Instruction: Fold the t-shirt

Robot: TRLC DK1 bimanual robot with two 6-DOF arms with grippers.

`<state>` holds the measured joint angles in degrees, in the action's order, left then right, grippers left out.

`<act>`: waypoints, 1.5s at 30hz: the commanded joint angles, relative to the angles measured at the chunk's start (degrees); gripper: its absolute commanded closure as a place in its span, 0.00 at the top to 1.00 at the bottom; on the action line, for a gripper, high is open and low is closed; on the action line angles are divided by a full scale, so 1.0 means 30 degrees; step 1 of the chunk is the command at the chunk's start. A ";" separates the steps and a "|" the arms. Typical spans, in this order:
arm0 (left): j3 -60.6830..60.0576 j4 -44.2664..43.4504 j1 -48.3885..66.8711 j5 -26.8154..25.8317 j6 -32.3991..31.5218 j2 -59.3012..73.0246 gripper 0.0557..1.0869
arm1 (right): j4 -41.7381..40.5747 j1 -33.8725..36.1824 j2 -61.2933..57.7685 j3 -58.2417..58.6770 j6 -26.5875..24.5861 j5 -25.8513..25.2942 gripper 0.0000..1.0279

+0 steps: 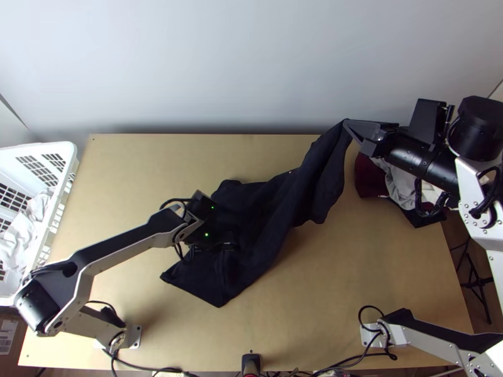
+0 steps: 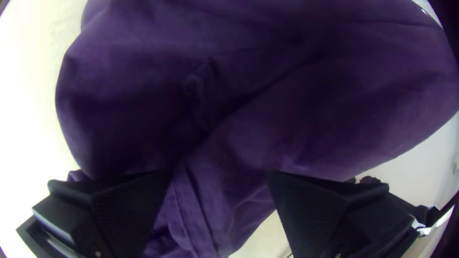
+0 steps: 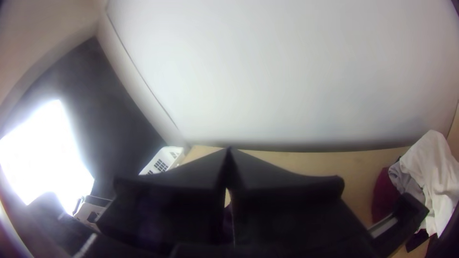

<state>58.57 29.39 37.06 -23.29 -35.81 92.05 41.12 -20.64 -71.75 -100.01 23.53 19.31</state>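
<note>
Top view shows one t-shirt [image 1: 308, 188], one basket [image 1: 39, 149].

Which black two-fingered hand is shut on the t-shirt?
The right hand: fingers together, pinching a raised end of the dark t-shirt. The left hand has its fingers apart, low over it.

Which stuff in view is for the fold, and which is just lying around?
In the job:
dark t-shirt, partly lifted
right end effector, shut on it
left end effector, open over it

Lying about:
white basket with pale cloth
clothes pile
</note>
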 commanded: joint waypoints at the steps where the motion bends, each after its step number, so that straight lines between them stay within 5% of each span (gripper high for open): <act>1: 0.0224 -0.0069 0.0186 0.0292 0.0131 0.0928 0.94 | -0.0026 0.0055 0.0097 0.0025 -0.0226 -0.0050 0.03; 7: 0.0400 0.0107 0.0069 0.0321 0.0541 0.1221 0.93 | -0.0056 0.0055 -0.0050 -0.0209 -0.0226 -0.0050 0.03; 12: 0.1132 0.0283 -0.0224 0.0351 0.0336 0.1514 0.81 | -0.0056 0.0084 -0.0108 0.0025 -0.0197 -0.0050 0.03; 18: 0.2158 0.0605 -0.0927 0.0351 0.0189 0.2246 0.03 | -0.0056 -0.0150 -0.0138 0.0464 -0.0109 -0.0050 0.03; 25: 0.2246 0.1484 -0.1074 0.0409 0.1098 0.0723 0.04 | -0.0085 -0.0003 -0.0167 0.0728 -0.0197 -0.0079 0.03; 28: 0.3300 0.3036 -0.1249 0.1991 0.1977 0.0020 0.04 | -0.0202 -0.0003 -0.0196 0.0728 -0.0197 -0.0079 0.03; 37: 1.4609 1.0273 -0.3534 0.6152 0.3764 -0.1533 0.04 | -0.0759 0.0700 -0.0372 0.0142 -0.0197 -0.0079 0.03; 45: 2.0849 0.9130 -0.8632 0.7118 0.4232 -0.1562 0.04 | -0.1286 0.3248 -0.1954 -0.3754 0.0682 -0.1896 0.03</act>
<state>105.91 57.39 22.26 -4.58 -23.70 88.18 39.00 -15.79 -74.54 -103.61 23.59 17.93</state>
